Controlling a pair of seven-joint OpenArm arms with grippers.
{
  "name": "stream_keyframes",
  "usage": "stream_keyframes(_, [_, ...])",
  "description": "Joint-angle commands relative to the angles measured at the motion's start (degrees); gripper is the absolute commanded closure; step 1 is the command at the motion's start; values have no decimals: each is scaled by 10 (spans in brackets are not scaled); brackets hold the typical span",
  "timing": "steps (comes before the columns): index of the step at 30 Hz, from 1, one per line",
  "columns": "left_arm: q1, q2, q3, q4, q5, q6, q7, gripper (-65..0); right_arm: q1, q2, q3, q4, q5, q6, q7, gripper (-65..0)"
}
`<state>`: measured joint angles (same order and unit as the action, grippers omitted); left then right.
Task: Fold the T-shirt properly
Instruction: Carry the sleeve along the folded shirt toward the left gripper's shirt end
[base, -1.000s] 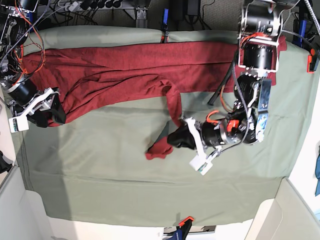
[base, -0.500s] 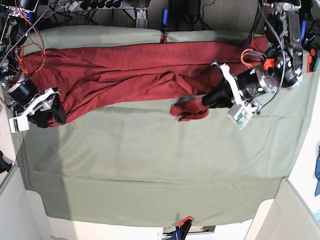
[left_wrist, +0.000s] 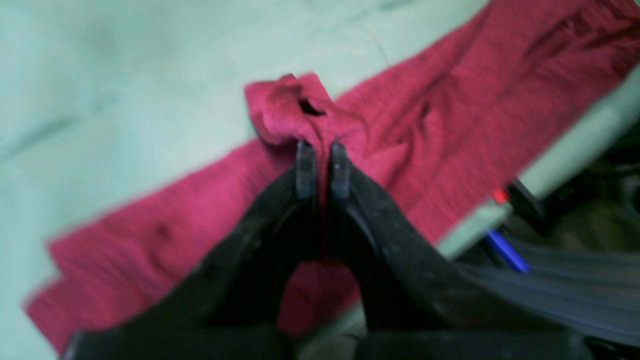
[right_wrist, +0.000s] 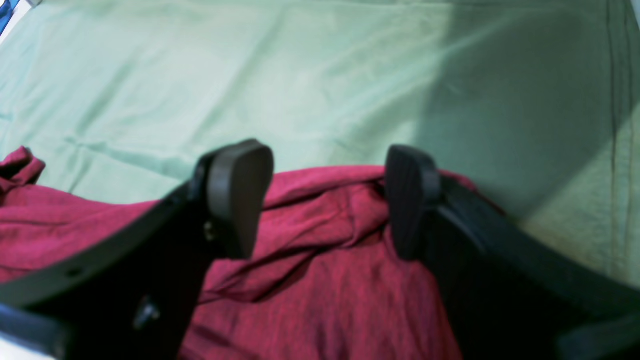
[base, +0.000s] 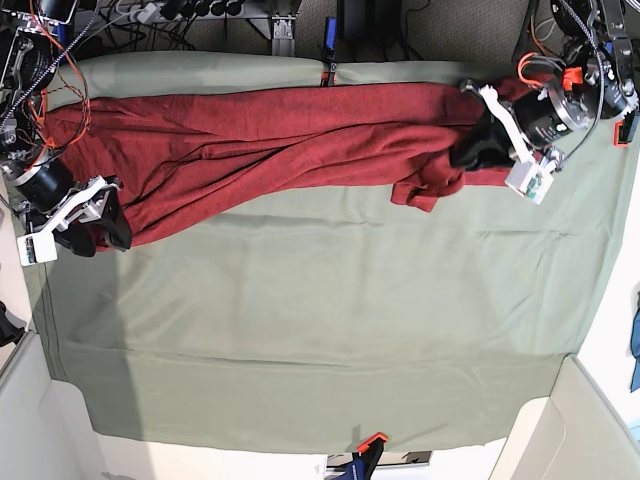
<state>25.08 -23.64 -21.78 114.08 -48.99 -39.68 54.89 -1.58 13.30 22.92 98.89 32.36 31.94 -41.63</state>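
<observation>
In my left wrist view, my left gripper (left_wrist: 320, 150) is pinched tight, its two black fingertips (left_wrist: 305, 167) almost touching, with a bunched knot of the large dark red, faintly heathered thin knit T-shirt (left_wrist: 450, 125) clamped between them; the picture is blurred, so I cannot tell which part of the garment this is, though it looks like a sleeve end. Beyond the knot the red band runs across the sage-green table cloth (left_wrist: 125, 75). In my right wrist view, my right gripper (right_wrist: 322, 200) stands wide apart, the two dark rubber pads (right_wrist: 240, 195) well separated and nothing between them; they hover well above a rumpled edge of the T-shirt (right_wrist: 320, 280), with the green cloth (right_wrist: 325, 75) stretching away behind. In the base view the T-shirt (base: 260, 140) lies as a long, wrinkled strip along the far side of the table cloth (base: 300, 330), reaching from my right gripper (base: 112, 222) at one end to my left gripper (base: 470, 148) at the other, where a small lump of fabric hangs below the strip. I judge I am in the spreading stage: the sleeve is being carried out along the body, and no real fold has been made yet. Next I would lay the held fabric flat and let it go, then bring my right jaws down on the edge beneath them, taking care not to catch the table cloth as well.
</observation>
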Motion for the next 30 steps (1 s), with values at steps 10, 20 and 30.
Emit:
stream_keyframes(10, [9, 9, -5, 12, -14, -3, -12, -350, 8, 7, 3, 10, 11, 2, 15, -383])
stream_keyframes(20, [-96, 9, 26, -28, 47, -3, -59, -350, 0, 6, 3, 10, 11, 2, 15, -383])
stream_keyframes(30, [-195, 9, 184, -185, 201, 17, -98, -368, 0, 6, 3, 10, 12, 2, 15, -383])
